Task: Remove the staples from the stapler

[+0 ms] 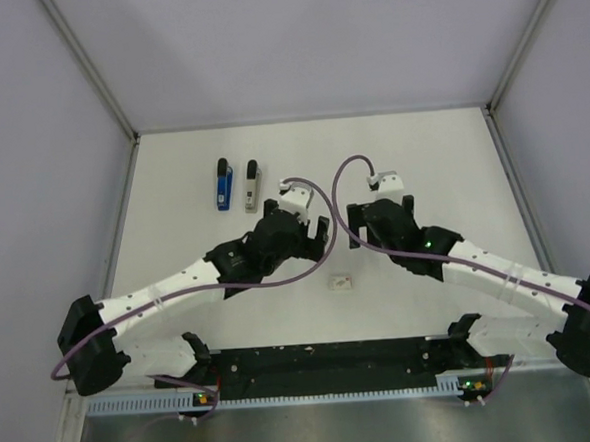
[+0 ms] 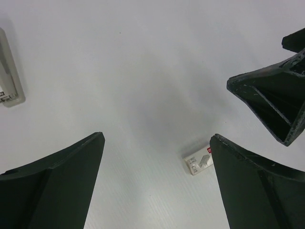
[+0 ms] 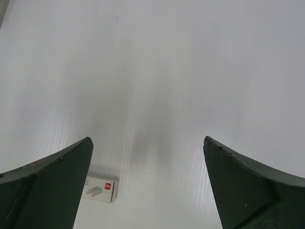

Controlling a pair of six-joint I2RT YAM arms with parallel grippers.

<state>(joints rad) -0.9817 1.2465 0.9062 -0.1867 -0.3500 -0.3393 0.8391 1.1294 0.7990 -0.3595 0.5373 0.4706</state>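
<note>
Both gaping, left pincer (image 2: 157, 135), right pincer (image 3: 147, 138), grey piece (image 2: 8, 71) edge-cropped, staple box (image 1: 223, 185) tiny.

A robot test lab with a boxed-in table.
Two white-and-black robot arms, the left arm (image 1: 169, 294) and the right arm (image 1: 499, 277), are fixed at the near edge of a plain white table (image 1: 421, 153), by a long black plate (image 1: 324, 364). Flat pale grey walls (image 1: 314, 39) and thin silver metal bars (image 1: 89, 63) shut the table in like a booth.
</note>
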